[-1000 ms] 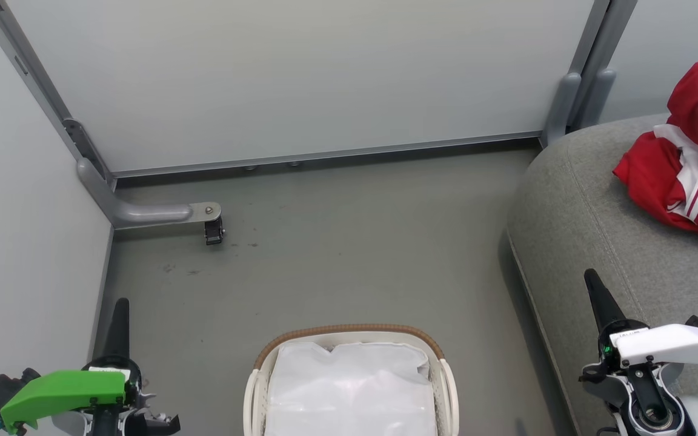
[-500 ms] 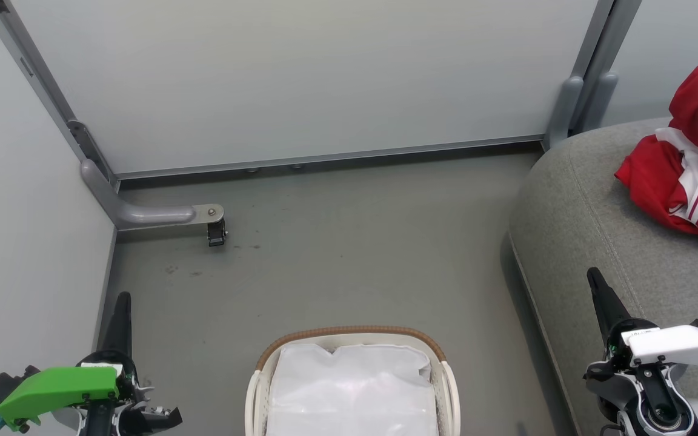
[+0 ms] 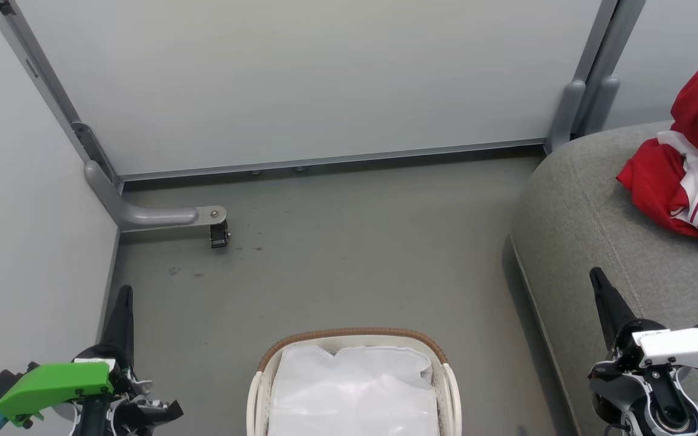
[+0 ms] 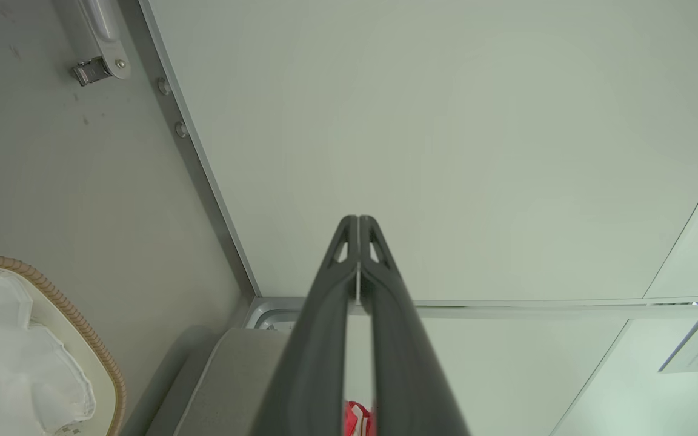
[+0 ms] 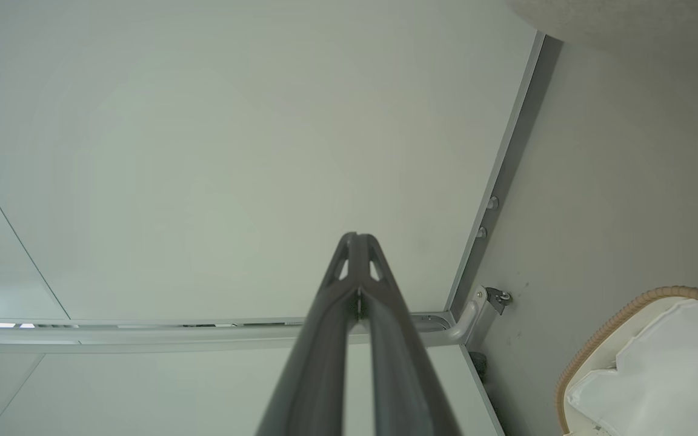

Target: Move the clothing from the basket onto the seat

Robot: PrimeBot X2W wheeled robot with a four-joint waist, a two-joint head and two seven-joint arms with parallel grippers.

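Red jerseys, the clothing (image 3: 691,175), lie bunched on the grey seat (image 3: 579,230) at the right edge of the head view. A red scrap of the clothing (image 4: 358,421) peeks between the fingers in the left wrist view. The white basket (image 3: 440,369) with a brown rim stands on the floor at bottom centre, holding just a white liner sheet (image 3: 352,393). My left gripper (image 3: 123,297) is shut at the lower left, beside the wall, holding nothing. My right gripper (image 3: 597,278) is shut and empty over the seat's front part. Basket (image 4: 82,330) and basket (image 5: 603,336) show at the wrist views' edges.
Pale partition walls close the space at the back and left. A grey metal foot with a small caster (image 3: 219,233) juts onto the floor at the back left. Open grey floor (image 3: 349,254) lies between the basket and the back wall.
The head camera has drifted, so the whole picture sits slightly lower and to the right. Both grippers stay shut and low; the clothing on the seat has not moved.
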